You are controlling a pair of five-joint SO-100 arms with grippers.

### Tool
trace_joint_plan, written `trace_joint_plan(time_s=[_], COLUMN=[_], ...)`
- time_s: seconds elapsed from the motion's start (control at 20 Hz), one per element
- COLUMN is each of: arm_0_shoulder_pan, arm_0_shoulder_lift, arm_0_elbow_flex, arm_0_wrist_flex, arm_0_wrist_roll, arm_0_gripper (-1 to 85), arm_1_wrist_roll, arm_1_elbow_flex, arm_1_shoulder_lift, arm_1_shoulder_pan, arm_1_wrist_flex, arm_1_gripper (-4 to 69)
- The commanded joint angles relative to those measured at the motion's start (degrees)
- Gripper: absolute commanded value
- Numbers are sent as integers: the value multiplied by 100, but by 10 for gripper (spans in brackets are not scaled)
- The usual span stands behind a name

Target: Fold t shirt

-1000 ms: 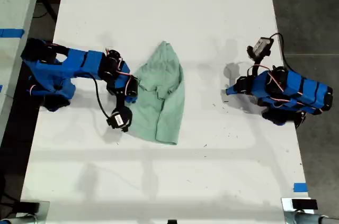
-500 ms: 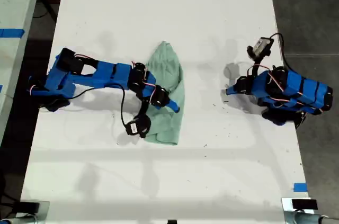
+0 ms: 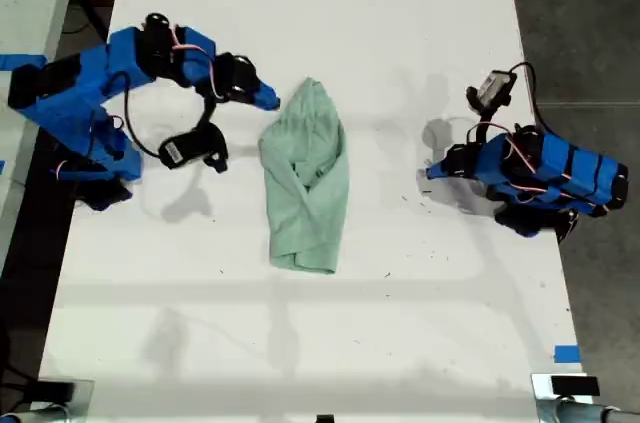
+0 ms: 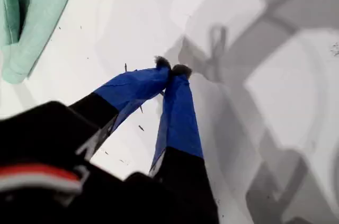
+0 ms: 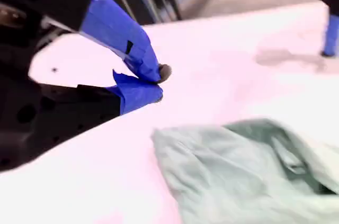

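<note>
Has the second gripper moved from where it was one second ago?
Yes. My second gripper has left the t shirt and now sits off its pointed end, toward the exterior view's top left, jaws shut on nothing.

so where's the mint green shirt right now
The wrinkled pale mint-green fabric t shirt lies flat near the middle of the white table in the exterior view, between the two blue arms, its pointed end just beside my second pincer.

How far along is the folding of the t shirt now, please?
Done: the t shirt appears folded lengthwise into a narrow strip on the table. In hand: nothing; my second claw hovers empty beside its pointed end, and my first claw is shut, well away. Left: probably a crosswise fold.
</note>
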Motion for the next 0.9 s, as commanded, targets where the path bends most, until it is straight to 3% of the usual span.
trace_joint_plan(time_s=[0.0, 0.15, 0.25, 0.35, 0.6, 0.85], arm_0_shoulder_pan=[-1327, -1802, -2285, -2461, -2918, -2997], arm_0_shoulder_lift=[2672, 3955, 5493, 8271, 8271, 8271], arm_0_elbow_flex=[3410, 6829, 8604, 9220, 9211, 9211], arm_0_wrist_flex=[-1802, -4271, -4799, -2892, -2531, -2435], arm_0_wrist_roll=[1274, 1898, 1846, 1688, 1072, 967], arm_0_gripper=[-2, -2, -2, -2, -2, -2], arm_1_wrist_roll=[-26, -26, -26, -35, 9, 44], arm_1_elbow_flex=[97, 105, 114, 123, 114, 114], arm_1_shoulder_lift=[62, 62, 62, 62, 62, 62], arm_1_shoulder_pan=[35, 44, 44, 44, 44, 88], arm_1_wrist_flex=[-9, -9, -9, -44, -9, 9], arm_1_gripper=[13, 13, 13, 13, 13, 20])
